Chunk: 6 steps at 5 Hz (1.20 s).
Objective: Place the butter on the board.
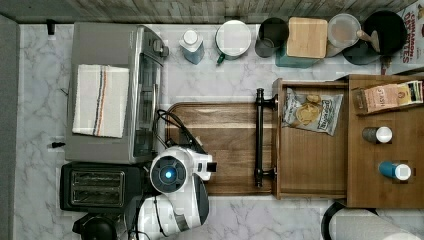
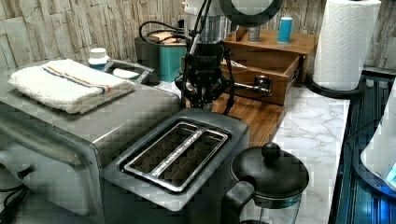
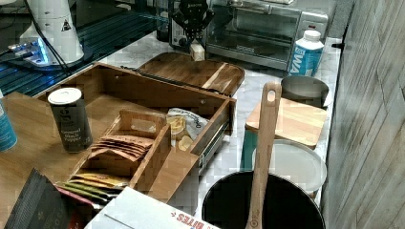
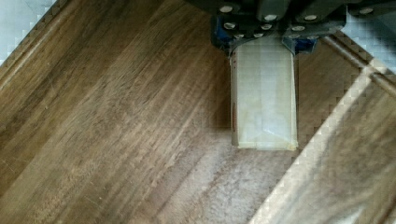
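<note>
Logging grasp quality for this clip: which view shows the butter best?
The wrist view: the butter hangs pale and wrapped beneath the claw, over the board. The right view shows it small, at the board's far end. In the top and left views the arm covers it.

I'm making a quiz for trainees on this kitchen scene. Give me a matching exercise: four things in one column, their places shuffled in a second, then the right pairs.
Things:
1. butter
2. striped towel
3. chip bag
4. wooden spoon

Places:
A. in the wooden drawer
B. in the gripper, over the board
C. in the black pot
D. on the toaster oven

Pairs: 1-B, 2-D, 3-A, 4-C
</note>
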Tool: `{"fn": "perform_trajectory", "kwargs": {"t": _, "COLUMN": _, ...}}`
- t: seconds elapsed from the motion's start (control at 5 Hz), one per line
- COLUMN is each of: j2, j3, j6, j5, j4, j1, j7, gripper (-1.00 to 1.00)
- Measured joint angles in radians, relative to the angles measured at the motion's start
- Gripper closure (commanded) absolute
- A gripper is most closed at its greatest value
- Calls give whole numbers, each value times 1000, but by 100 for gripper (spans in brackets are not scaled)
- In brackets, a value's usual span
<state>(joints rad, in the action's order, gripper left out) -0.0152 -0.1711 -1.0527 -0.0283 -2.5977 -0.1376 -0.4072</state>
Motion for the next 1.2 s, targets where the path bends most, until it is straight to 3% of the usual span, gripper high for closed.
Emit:
{"fn": "perform_trajectory", "kwargs": {"t": 0.4, "j2": 68, "j3": -1, "j6": 79, "j5": -23, "j4": -8, "j1": -3, "j7": -87, "gripper": 100}}
{"fn": "perform_trajectory", "kwargs": {"t": 0.6, "j2": 67, "j3": -1, "j6": 71, "j5": -23, "j4": -20, "j1": -3, "j7": -155, "gripper": -100}}
{"fn": "perform_trajectory", "kwargs": {"t": 1.2, "j2": 59, "j3": -5, "j6": 129, "j5": -13, "j4": -21, "j1": -3, "j7": -158, "gripper": -100}}
